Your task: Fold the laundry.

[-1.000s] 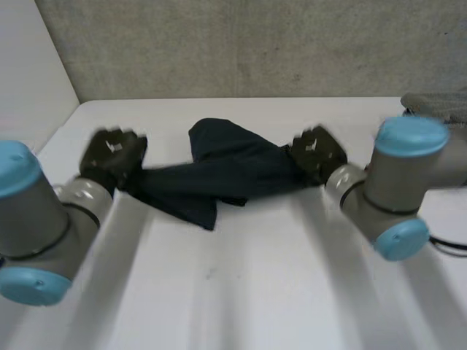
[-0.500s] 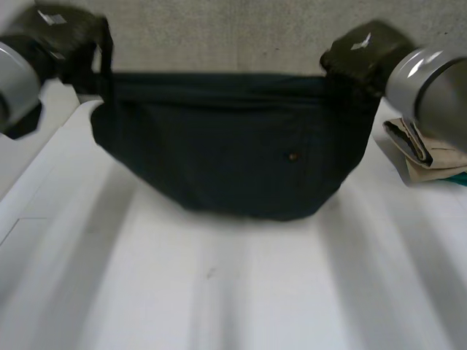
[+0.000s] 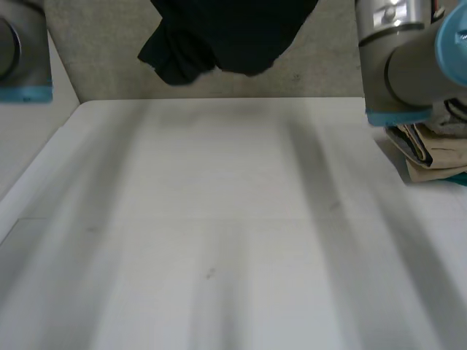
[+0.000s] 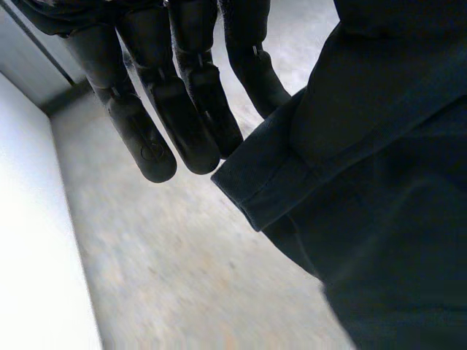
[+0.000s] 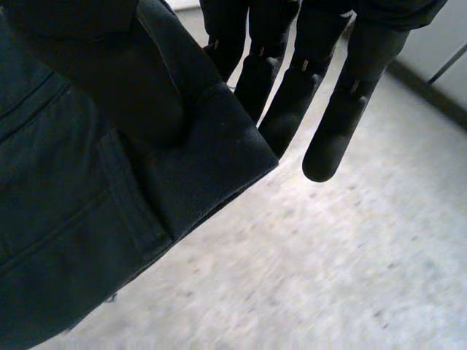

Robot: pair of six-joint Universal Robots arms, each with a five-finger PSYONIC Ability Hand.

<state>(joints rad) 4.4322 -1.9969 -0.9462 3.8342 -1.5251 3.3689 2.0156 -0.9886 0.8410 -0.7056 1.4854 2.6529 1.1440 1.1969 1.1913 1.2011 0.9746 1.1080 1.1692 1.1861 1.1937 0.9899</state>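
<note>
Head view: dark garment (image 3: pixel 233 29) hangs above table (image 3: pixel 219 219); left hand (image 4: pixel 190 109), right hand (image 5: pixel 343 109) fingers pinch hem corners

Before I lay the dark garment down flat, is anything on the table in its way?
Nothing visible stands in the way. The dark garment hangs above the far edge of the table, and the surface beneath it is bare. A folded beige pile lies at the table's right side, away from the middle.
</note>
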